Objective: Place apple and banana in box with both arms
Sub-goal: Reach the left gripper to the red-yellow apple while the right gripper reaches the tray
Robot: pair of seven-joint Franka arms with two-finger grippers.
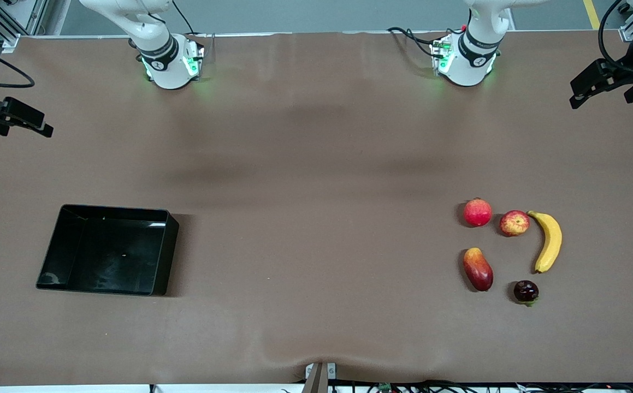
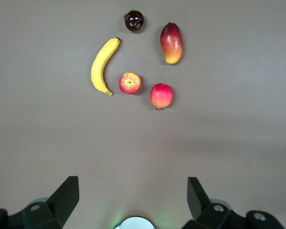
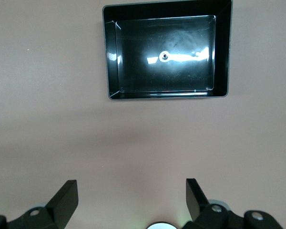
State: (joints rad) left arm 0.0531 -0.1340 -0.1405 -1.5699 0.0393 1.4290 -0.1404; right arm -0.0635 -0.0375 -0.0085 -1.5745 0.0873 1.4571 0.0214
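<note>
Both arms wait; the box (image 1: 48, 248) holds no fruit.

Soft, even overhead light is falling across the brown worktop (image 1: 316, 245), leaving broad faint shadows near its middle and a short dark shadow lying beside the box (image 1: 110, 248). Bright white glare is streaking across the glossy floor of the box in the right wrist view, while green glow is spilling around both arm bases. The fruits are showing crisp in the left wrist view, each casting only a slight shadow.
</note>
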